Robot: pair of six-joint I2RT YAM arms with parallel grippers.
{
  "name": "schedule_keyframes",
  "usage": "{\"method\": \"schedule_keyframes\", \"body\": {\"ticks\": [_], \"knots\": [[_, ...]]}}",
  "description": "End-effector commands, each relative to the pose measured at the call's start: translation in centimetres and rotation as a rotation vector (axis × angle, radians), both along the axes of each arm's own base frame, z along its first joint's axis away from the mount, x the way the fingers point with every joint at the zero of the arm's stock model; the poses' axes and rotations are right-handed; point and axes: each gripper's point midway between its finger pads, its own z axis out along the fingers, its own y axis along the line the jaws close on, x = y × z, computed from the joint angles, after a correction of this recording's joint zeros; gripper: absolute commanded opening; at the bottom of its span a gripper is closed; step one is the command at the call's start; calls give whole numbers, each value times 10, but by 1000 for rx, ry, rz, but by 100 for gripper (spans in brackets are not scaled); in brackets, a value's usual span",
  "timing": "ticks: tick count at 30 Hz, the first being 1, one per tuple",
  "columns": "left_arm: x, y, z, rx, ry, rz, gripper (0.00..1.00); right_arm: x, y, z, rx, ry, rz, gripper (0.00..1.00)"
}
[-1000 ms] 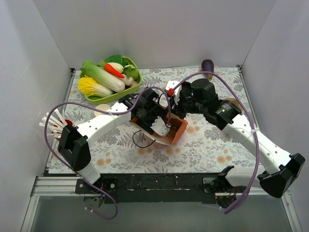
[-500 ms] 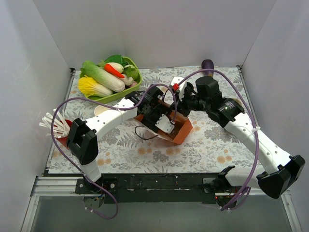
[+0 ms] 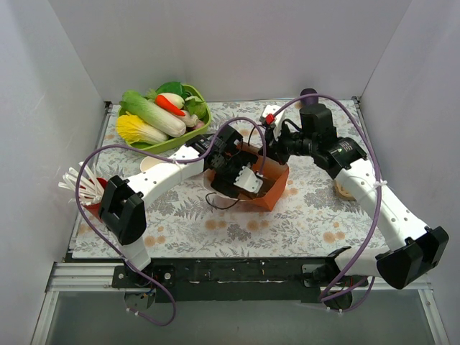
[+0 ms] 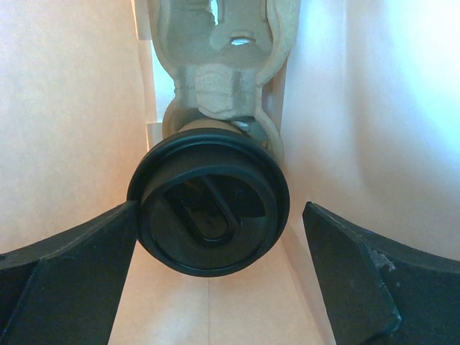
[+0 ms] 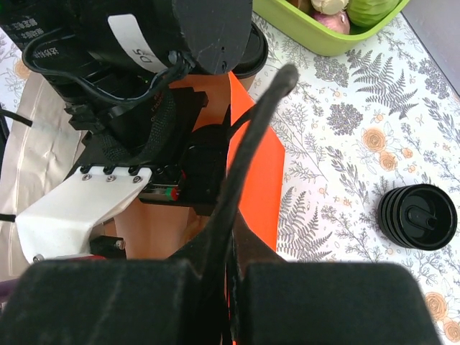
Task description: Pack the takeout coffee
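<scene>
Inside, cup (image 4: 209,215) lid-first toward camera.

Inside the orange bag (image 4: 72,108), the lidded cup (image 4: 208,212) and a pulp carrier (image 4: 223,65) fill the middle. Narrow gaps remain beside the cup, bounded by the bag's walls.

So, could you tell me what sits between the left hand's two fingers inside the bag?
The left wrist view shows a lidded coffee cup between the left hand's open fingers, inside the orange bag.

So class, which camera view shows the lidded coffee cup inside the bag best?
The left wrist view: the lidded cup fills the frame between the open left pincer fingers. In the top external and right wrist views, the left arm hides it.
</scene>
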Motion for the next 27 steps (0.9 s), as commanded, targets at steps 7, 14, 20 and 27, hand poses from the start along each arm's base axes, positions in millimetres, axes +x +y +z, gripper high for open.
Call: {"method": "schedule_keyframes", "body": {"ticks": [7,14,20,27], "knots": [[5,-27,61,-222,31,44,98,6,1,18,31,-37,24,1],[-8,-40,74,-296,150,42,98,11,-3,11,17,-17,6,1],[-11,-55,92,-389,217,61,98,18,-8,5,17,16,-21,1],[2,-75,130,-558,257,163,98,32,-20,-3,-6,31,-62,1]]}}
